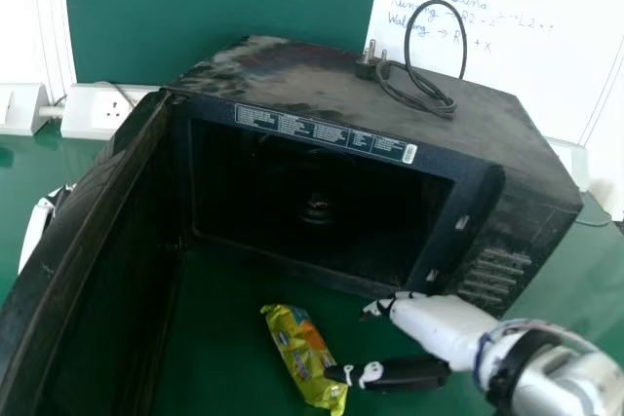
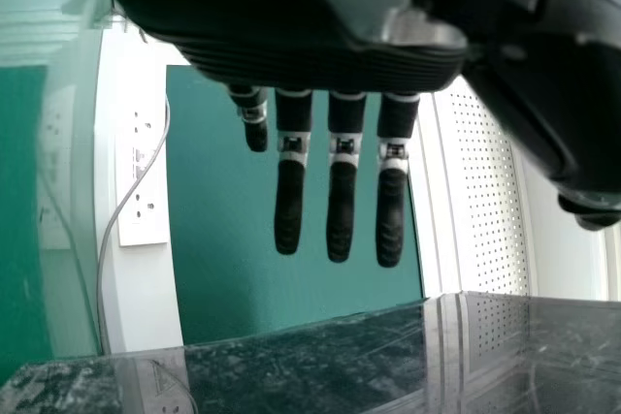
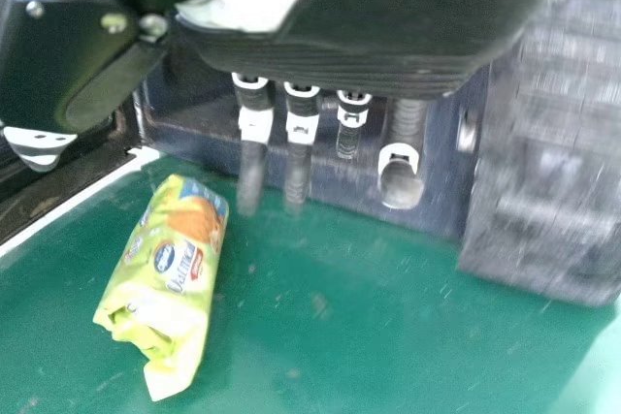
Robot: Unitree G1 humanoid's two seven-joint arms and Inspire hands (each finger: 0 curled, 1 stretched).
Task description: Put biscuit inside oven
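- Biscuit (image 1: 295, 348): in a yellow-green packet, lying on the desk (image 1: 229, 314) at the bottom centre of the head view, in front of the oven and outside it.
- Right hand (image 1: 444, 323): lower right of the head view, coming in from the right edge. Its fingers (image 3: 251, 172) are released and straight, with nothing in their grasp. The thumb tip overlaps the biscuit's right edge in the head view; whether they touch, I cannot tell.
- Oven (image 1: 341, 106): black and dusty, across the centre, tilted in the frame, its dark cavity facing the robot.
- Door (image 1: 54, 250): swung wide open, down the left side of the frame.
- Left hand (image 1: 35, 231): at the left edge, beyond the door. Its fingers (image 2: 342, 210) are released and straight, grasping nothing.
- Cable (image 1: 419, 80): looped on top of the oven, upper right, with its plug (image 1: 368, 67).
- Whiteboard (image 1: 561, 56): upper right, behind the oven.
- Socket (image 1: 96, 112): upper left.
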